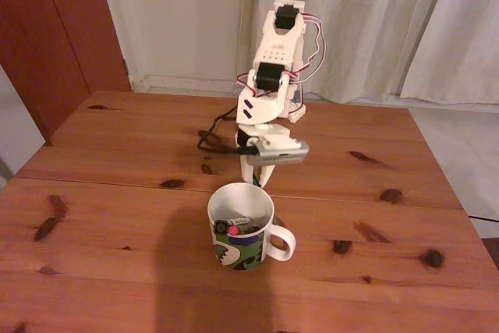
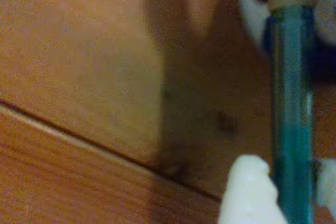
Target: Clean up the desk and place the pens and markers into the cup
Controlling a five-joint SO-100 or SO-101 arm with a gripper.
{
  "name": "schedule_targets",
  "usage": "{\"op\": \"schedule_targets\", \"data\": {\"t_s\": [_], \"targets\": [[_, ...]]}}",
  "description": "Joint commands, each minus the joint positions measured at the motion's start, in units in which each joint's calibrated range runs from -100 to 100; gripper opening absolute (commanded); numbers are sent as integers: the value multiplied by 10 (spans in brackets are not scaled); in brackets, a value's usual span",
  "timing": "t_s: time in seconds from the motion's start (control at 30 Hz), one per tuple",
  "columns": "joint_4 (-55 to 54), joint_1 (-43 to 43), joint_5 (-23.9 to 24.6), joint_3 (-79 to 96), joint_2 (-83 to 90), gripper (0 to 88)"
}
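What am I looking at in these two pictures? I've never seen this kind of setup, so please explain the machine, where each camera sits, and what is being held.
The white machine is a small robot arm standing on a wooden desk. Its gripper, two fingers at its tip, points down just behind a white cup with a green and blue pattern.

The fixed view comes from a camera facing the arm across the desk. Inside the cup you can see pens already dropped in, one with a red end.

The blurry wrist view comes from a camera on the arm itself, looking along the gripper. There, a teal pen stands upright between the white fingers, so the gripper appears shut on it. The cup's white handle shows near the top, beside the pen.
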State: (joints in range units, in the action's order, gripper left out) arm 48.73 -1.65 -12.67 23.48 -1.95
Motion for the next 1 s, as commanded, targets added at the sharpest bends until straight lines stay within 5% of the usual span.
{"op": "schedule_targets", "data": {"t_s": [0.0, 0.5, 0.97], "targets": [[-19, 2, -3, -30, 63, 8], [-166, 3, -3, -30, 127, 9], [-163, 3, -2, -8, 123, 9]]}}
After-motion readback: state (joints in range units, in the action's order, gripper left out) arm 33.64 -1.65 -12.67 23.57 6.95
